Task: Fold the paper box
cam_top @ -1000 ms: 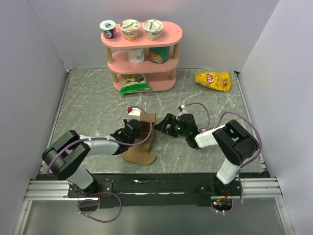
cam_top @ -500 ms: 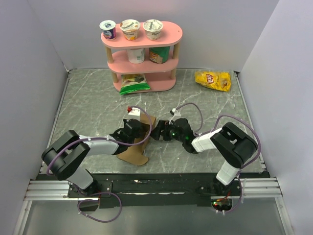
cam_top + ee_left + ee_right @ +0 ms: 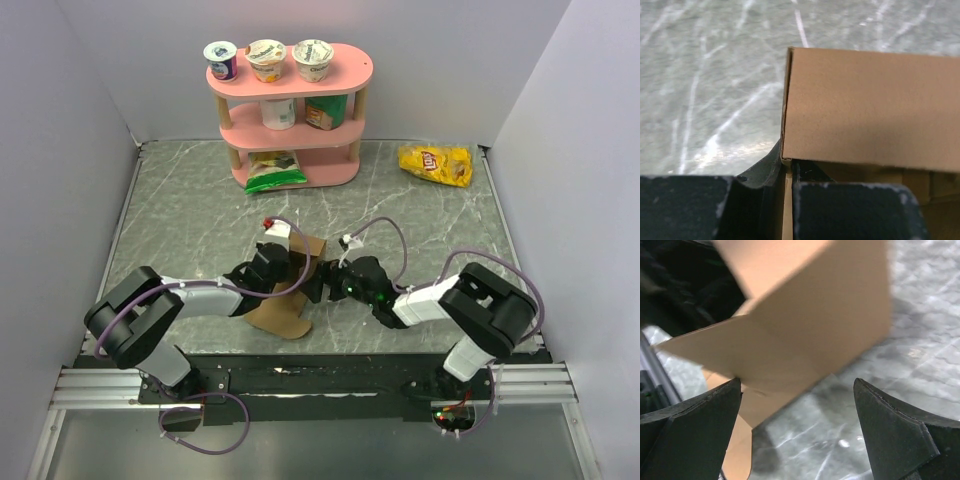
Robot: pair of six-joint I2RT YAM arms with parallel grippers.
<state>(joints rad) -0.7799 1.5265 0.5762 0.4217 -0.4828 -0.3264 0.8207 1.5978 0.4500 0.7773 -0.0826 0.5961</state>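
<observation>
**Inspector:** Position of the paper box (image 3: 284,318)?

**Assessor:** It sits near the middle of the table (image 3: 180,210), between the two arms and towards the near edge. It is brown cardboard and partly raised. One panel stands up at an angle, and a rounded flap lies flat on the surface toward the arm bases.

**Inspector:** Left gripper (image 3: 788,182)?

**Assessor:** Clamped on the box. The wrist view shows a thin cardboard edge pinched between its dark fingers (image 3: 855,210), with a raised panel directly beyond them.

**Inspector:** Right gripper (image 3: 797,385)?

**Assessor:** Jaws spread wide, holding nothing. It faces the box from the right, with a creased panel just ahead of it. Contact cannot be confirmed.

**Inspector:** Progress?

**Assessor:** Judged early to middle. At least one crease is bent and a wall is up, but no closed square form shows. In my assessment, the other flaps need raising and tucking.

**Inspector:** Surface and room?

**Assessor:** The top is grey and marble-patterned, with a black strip (image 3: 330,365) and a metal rail (image 3: 100,385) at the near edge. Plain white walls (image 3: 60,120) enclose three sides. A pink shelf (image 3: 290,110) stands at the back, carrying cups (image 3: 266,58) and, on its lowest tier, a green packet (image 3: 275,170). A yellow chip bag (image 3: 435,165) lies at the back right, well apart from the work.
</observation>
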